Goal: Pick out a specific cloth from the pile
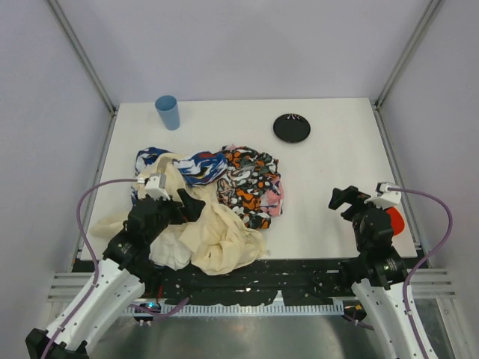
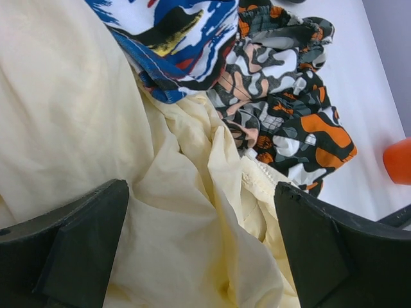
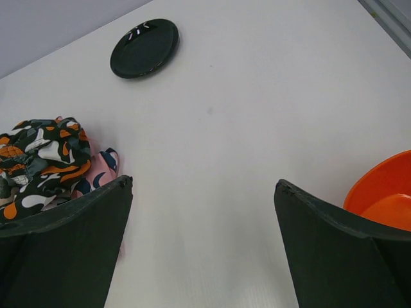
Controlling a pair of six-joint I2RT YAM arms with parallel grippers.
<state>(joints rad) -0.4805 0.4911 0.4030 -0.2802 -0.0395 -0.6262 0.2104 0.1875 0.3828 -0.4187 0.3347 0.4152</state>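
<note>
The pile (image 1: 217, 217) lies at the table's left middle: a cream cloth (image 1: 221, 235), a white cloth (image 1: 169, 254), a blue-and-white patterned cloth (image 1: 193, 166), an orange-black-white patterned cloth (image 1: 251, 183) and a pink patterned edge (image 1: 278, 207). No plain teal cloth shows in any view; it is hidden or out of view. My left gripper (image 1: 188, 203) is open just above the cream cloth (image 2: 160, 212), which fills the space between its jaws (image 2: 202, 192). My right gripper (image 1: 343, 198) is open and empty over bare table, right of the pile (image 3: 204, 186).
A blue cup (image 1: 168, 112) stands at the back left. A black round plate (image 1: 292, 128) lies at the back, also in the right wrist view (image 3: 144, 47). An orange bowl (image 1: 395, 219) sits by the right arm, also in the right wrist view (image 3: 384, 199).
</note>
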